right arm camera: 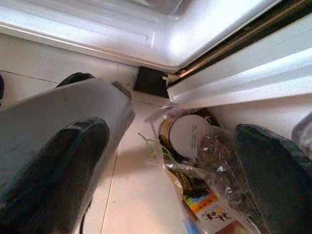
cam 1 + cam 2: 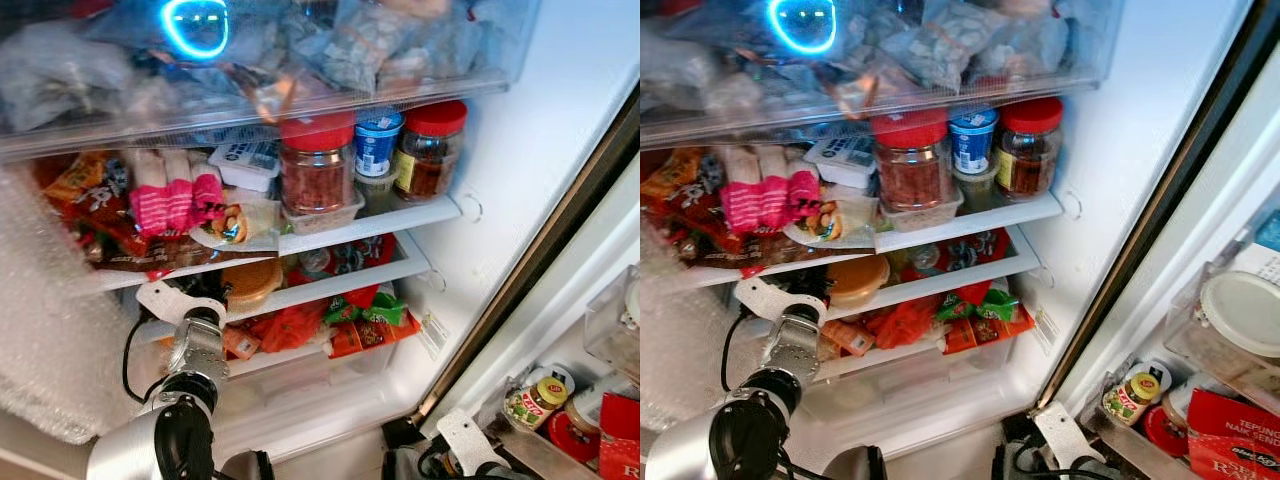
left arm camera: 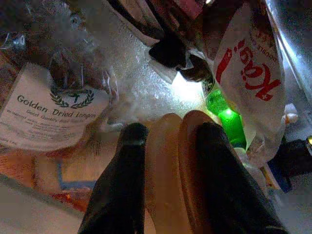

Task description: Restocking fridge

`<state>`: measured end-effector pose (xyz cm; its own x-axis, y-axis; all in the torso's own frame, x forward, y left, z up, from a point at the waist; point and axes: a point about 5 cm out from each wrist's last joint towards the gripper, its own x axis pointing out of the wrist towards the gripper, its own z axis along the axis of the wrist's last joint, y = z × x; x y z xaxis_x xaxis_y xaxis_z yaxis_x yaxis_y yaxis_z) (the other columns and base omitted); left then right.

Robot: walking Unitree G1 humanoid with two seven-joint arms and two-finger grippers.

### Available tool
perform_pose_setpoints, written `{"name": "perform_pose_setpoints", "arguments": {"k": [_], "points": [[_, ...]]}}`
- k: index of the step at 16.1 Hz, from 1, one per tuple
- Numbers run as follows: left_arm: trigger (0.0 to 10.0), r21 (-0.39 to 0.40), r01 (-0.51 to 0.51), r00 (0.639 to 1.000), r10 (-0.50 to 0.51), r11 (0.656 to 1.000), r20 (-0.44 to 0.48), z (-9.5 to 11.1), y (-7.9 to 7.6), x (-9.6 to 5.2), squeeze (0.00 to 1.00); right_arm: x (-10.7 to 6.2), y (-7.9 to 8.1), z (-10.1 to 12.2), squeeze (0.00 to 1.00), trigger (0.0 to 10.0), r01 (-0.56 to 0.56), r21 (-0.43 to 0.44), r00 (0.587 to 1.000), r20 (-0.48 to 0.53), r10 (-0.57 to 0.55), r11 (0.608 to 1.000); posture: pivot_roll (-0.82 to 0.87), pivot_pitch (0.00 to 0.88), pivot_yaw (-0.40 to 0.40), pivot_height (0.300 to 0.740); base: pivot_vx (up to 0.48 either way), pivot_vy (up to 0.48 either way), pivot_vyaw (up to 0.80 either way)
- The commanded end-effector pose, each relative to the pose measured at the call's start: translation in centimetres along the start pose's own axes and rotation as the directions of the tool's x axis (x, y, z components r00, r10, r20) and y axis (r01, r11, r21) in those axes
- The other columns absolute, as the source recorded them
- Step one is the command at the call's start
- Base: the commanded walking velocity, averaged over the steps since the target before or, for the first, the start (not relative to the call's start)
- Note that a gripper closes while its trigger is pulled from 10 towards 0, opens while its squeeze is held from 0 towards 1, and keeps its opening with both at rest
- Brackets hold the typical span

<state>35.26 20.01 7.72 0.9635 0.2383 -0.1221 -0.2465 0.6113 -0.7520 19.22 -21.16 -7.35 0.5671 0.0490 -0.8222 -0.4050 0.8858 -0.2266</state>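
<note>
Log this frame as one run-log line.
task: restock fridge | left claw: shut on tan tub, inside lower fridge shelf | right claw: open, low over floor by bag of groceries | door: open

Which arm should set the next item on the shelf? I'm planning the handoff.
Probably the left. Its pincer is already inside the fridge at the lower shelf, shut on a tan item. The right pincer hangs open low over the floor.
</note>
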Motion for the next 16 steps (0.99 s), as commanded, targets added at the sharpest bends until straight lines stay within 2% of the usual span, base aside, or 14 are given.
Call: {"name": "perform_pose_setpoints", "arguments": {"k": [1,2,3,5,9,13,16], "points": [[10.0,0.014,-0.004,0.999,0.004,1.000,-0.037,-0.4,-0.4,0.1,0.13,-0.7,1.3,-3.8,0.00,10.0,-0.045,0.018,0.990,-0.134,0.047,0.999,-0.24,0.135,-0.016,0.637,0.000,0.000,0.00],[10.0,0.010,0.018,0.999,-0.017,1.000,-0.045,-0.6,-0.7,0.1,1.00,-0.7,1.3,-3.8,0.00,10.0,-0.046,0.017,0.990,-0.133,0.048,0.999,-0.24,0.137,-0.016,0.637,0.000,0.000,0.00],[10.0,-0.003,0.057,0.996,-0.057,0.998,-0.061,-1.0,-1.1,0.1,1.00,-0.7,1.4,-3.8,0.00,10.0,-0.047,0.018,0.990,-0.132,0.049,0.999,-0.24,0.139,-0.013,0.637,0.000,0.000,0.00],[10.0,-0.009,0.068,0.995,-0.068,0.998,-0.071,-1.3,-1.3,0.0,1.00,-0.7,1.5,-3.7,0.00,10.0,-0.048,0.018,0.990,-0.130,0.050,0.999,-0.24,0.136,-0.009,0.637,0.000,0.000,0.00],[10.0,-0.016,0.071,0.995,-0.072,0.997,-0.066,-1.3,-0.8,-0.2,1.00,-0.5,1.7,-3.3,0.00,10.0,-0.049,0.025,0.991,-0.123,0.052,0.998,-0.22,0.125,0.001,0.637,0.000,0.000,0.00],[10.0,-0.035,0.099,0.995,-0.100,0.994,-0.026,-0.5,-0.5,-0.1,1.00,-0.4,1.9,-2.9,0.00,10.0,-0.046,0.032,0.992,-0.112,0.050,0.998,-0.21,0.106,0.014,0.637,0.000,0.000,0.00],[10.0,-0.036,0.158,0.987,-0.158,0.987,0.000,0.3,0.3,-0.5,1.00,-0.3,1.9,-2.5,0.00,10.0,-0.043,0.036,0.993,-0.106,0.046,0.998,-0.19,0.079,0.021,0.637,0.000,0.000,0.00]]}}
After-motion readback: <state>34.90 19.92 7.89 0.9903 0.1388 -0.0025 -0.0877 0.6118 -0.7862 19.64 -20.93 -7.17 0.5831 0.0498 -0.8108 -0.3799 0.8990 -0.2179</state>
